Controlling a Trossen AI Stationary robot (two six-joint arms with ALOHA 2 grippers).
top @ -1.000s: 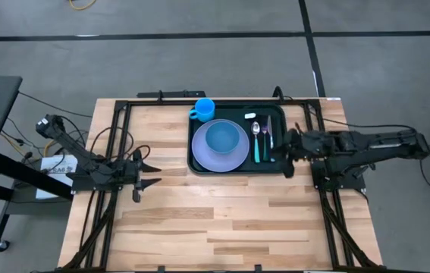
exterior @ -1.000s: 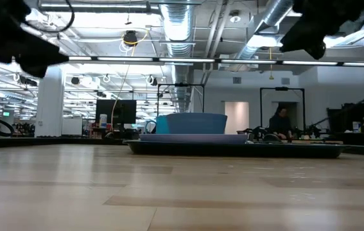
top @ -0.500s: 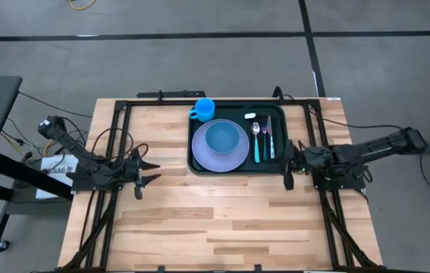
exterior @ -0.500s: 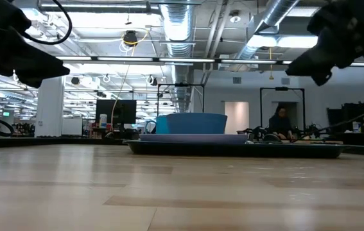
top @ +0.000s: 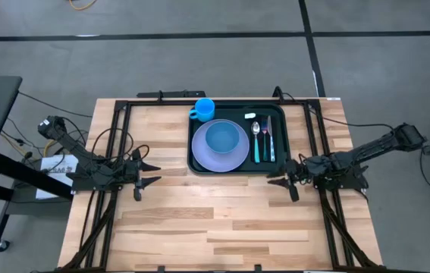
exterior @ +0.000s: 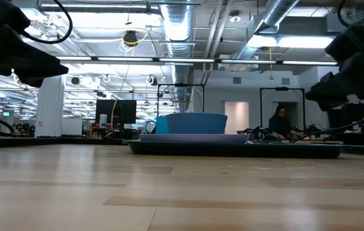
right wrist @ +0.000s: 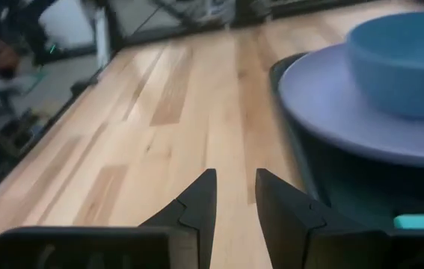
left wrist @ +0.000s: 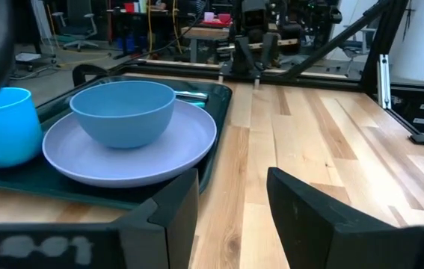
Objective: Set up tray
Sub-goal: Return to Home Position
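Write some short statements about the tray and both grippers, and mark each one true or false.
1. The bowl sits on the plate. True.
2. The cup lies tipped over on the bare table. False: it stands upright in a corner of the tray.
3. The cutlery lies in the tray beside the plate. True.
4. The right gripper holds a knife. False: it is open and empty, over the table off the tray.
5. The left gripper is open. True.
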